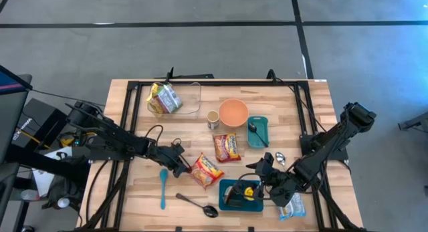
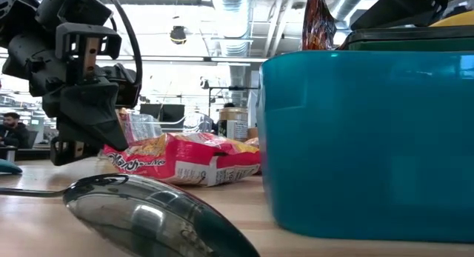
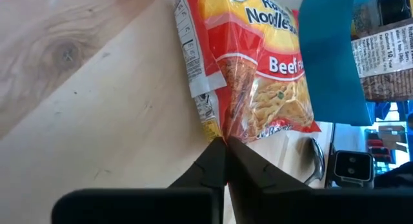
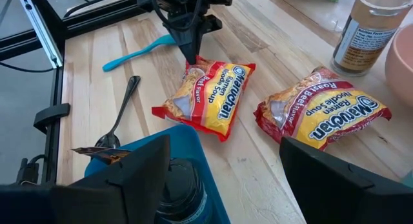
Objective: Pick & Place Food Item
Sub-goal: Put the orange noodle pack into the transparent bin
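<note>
High view: the left gripper (image 1: 183, 166) sits lower centre-left of the frame, its jaws pinched shut on the edge of the beef ramen packet (image 1: 206, 170), which lies flat on the wooden table (image 1: 134, 105). The right gripper (image 1: 262, 184) hangs wide open, holding nothing, over the teal container (image 1: 231, 195) at lower centre-right.

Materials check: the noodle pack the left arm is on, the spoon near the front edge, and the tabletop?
Noodle pack: thin glossy plastic film, judging by its crinkles, printed label and glare. The left gripper is shut on its crimped edge.
Spoon: looks like polished metal; its bowl mirrors the room in the low view.
Tabletop: light wood with visible grain and a knot, smooth, probably sealed.
</note>
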You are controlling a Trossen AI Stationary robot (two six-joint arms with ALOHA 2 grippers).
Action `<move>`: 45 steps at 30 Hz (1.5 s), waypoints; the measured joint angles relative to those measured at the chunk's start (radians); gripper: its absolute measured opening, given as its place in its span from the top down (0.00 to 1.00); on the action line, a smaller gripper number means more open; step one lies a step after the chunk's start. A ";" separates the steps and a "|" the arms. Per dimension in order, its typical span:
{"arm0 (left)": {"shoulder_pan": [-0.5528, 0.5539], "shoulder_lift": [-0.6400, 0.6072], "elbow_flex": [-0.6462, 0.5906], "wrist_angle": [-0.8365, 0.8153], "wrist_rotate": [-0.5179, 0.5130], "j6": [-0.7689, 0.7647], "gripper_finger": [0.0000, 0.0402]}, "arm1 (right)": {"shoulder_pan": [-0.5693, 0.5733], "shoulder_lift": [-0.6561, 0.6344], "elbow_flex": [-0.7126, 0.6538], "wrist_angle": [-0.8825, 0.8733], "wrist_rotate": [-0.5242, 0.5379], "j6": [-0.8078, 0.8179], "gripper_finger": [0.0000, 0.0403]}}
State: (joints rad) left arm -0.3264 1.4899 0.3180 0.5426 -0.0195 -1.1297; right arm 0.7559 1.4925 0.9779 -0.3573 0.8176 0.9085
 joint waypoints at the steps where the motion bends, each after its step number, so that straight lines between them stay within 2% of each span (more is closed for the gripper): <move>1: 0.000 0.000 0.000 0.000 -0.002 0.000 0.99 | 0.000 0.000 0.000 0.000 0.000 0.000 0.29; 9: 0.000 0.000 0.000 -0.001 -0.007 0.000 1.00 | 0.000 0.000 0.000 0.000 0.003 0.000 0.29; 20: 0.000 0.000 0.000 -0.003 0.053 -0.003 1.00 | 0.000 0.000 0.000 0.000 0.003 0.000 0.29; 41: 0.000 0.000 0.000 -0.003 0.024 -0.002 1.00 | 0.000 0.000 0.000 0.000 0.003 0.000 0.29; 45: 0.000 0.000 0.000 0.038 0.023 0.041 1.00 | -0.001 0.000 0.000 0.000 0.003 0.000 0.29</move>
State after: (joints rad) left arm -0.3260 1.4895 0.3180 0.5807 0.0036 -1.0891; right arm 0.7551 1.4925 0.9779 -0.3576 0.8207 0.9081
